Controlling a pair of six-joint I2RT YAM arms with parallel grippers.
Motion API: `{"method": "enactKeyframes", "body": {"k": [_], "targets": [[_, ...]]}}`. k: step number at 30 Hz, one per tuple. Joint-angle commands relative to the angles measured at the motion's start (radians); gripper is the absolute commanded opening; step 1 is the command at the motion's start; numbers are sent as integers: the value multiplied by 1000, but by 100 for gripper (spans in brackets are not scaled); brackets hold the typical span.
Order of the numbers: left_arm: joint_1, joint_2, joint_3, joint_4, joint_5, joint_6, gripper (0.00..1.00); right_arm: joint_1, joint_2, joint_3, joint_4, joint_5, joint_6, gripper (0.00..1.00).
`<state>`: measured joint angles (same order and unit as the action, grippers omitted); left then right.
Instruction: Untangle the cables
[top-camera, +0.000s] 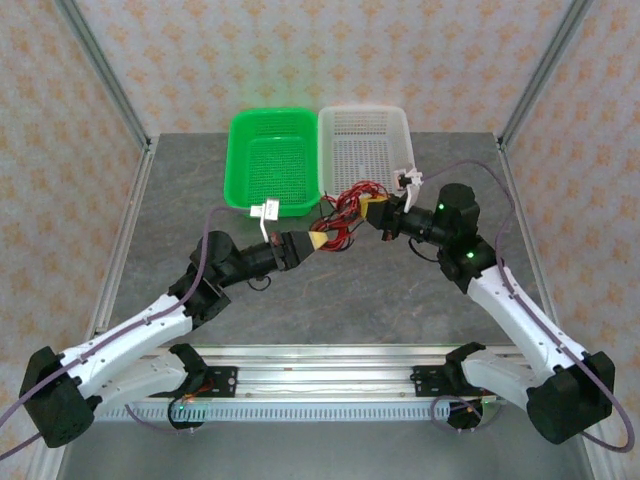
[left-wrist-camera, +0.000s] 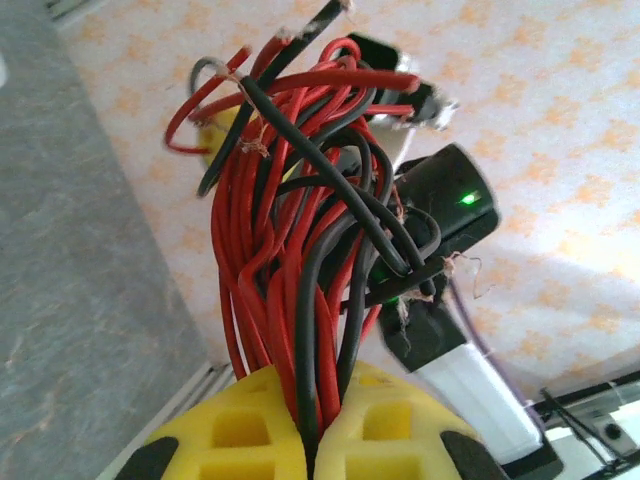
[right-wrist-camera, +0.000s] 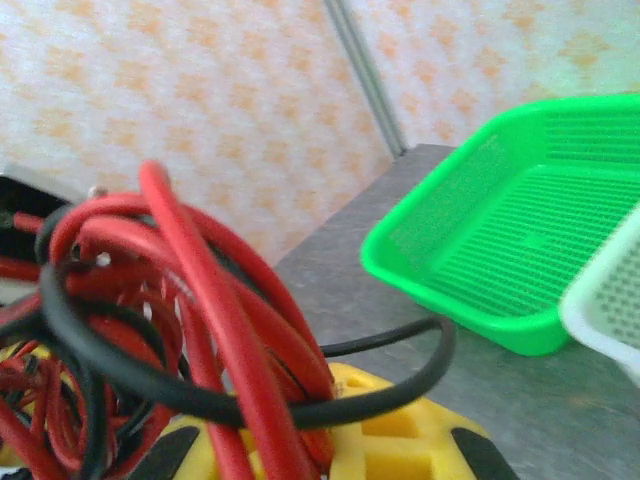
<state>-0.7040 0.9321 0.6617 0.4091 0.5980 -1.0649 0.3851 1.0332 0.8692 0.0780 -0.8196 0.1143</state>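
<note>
Top external view. Item one: cables (top-camera: 348, 208), a knot of thin red and black flexible wires, hanging above the grey stone-patterned table (top-camera: 300, 300) just in front of the two baskets, strung between the two arms.

Item two: left gripper (top-camera: 322, 241), with yellow blocky fingers, at the near-left end of the knot. In the left wrist view its jaws are pressed almost together, with a sheaf of the cables (left-wrist-camera: 300, 250) running down into the seam and clamped there by the left gripper (left-wrist-camera: 310, 425). The strands fan upward and cross one another. Frayed bare ends show on some black wires.

Item three: right gripper (top-camera: 374, 209), also with yellow fingers, at the far-right end. In the right wrist view red loops of the cables (right-wrist-camera: 190, 300) drop toward the narrow seam of the right gripper (right-wrist-camera: 335, 445). It looks closed on them, though the exact bite is partly hidden.

Item four: green perforated plastic basket (top-camera: 240, 150) and white perforated plastic basket (top-camera: 362, 112), side by side at the far edge. Both probably serve as bins for sorted strands.

Judgement: gripping opposite ends in mid-air keeps the knot off the table, so that drawing the arms apart can loosen its crossings. Too hard a pull could tighten the snarl.
</note>
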Motion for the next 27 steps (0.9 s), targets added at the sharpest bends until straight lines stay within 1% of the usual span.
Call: {"method": "enactKeyframes", "body": {"k": [1, 3, 6, 10, 15, 19, 22, 27], "targets": [[8, -44, 83, -300, -101, 194, 0, -5, -42, 72, -198, 198, -133, 0], [8, -47, 125, -447, -182, 276, 0, 5, -54, 91, -273, 287, -165, 0], [9, -42, 158, -544, -242, 339, 0, 35, -62, 110, -347, 395, -195, 0], [8, -5, 178, -574, -222, 384, 0, 103, -49, 143, -409, 507, -232, 0], [8, 66, 190, -619, -192, 439, 0, 188, 21, 221, -489, 672, -283, 0], [8, 103, 191, -662, -194, 472, 0, 242, 79, 267, -523, 812, -332, 0], [8, 118, 195, -709, -216, 506, 0, 287, 125, 293, -543, 950, -382, 0], [8, 132, 206, -792, -296, 526, 0, 373, 212, 300, -574, 1231, -483, 0]]}}
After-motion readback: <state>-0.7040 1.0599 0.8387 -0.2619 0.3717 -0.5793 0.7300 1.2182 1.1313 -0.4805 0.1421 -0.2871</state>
